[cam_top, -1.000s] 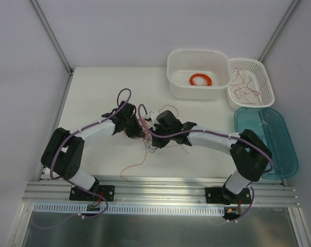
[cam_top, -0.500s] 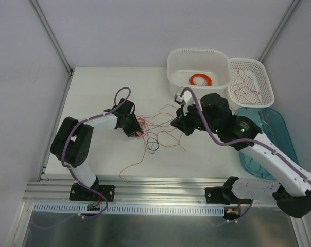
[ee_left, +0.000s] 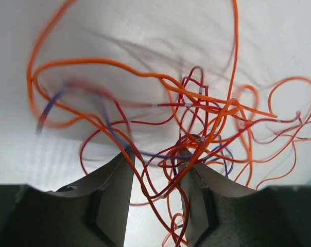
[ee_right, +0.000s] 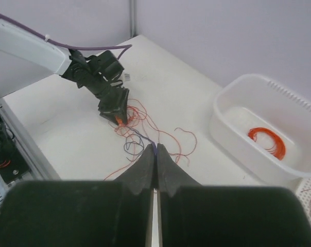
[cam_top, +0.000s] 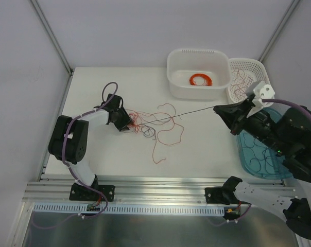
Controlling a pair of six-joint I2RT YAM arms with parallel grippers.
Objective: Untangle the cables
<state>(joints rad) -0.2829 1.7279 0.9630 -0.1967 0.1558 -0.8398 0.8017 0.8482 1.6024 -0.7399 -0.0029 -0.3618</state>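
1. We find the cables (cam_top: 154,125) lying as a loose red and orange tangle on the table (cam_top: 93,87), left of centre and well apart from every edge.
2. The left gripper (cam_top: 125,123) sits at the tangle's left side, jaws parted, with strands running loose between them.
3. The right gripper (cam_top: 216,109) is pinched closed on one dark strand (cam_top: 196,112), which stretches taut above bare table.
4. The tub (cam_top: 172,72) and the basket (cam_top: 269,85) stand at the far right corner, the tub close to the tangle's far loop.

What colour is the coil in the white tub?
Orange. The coil shows best in the top view.
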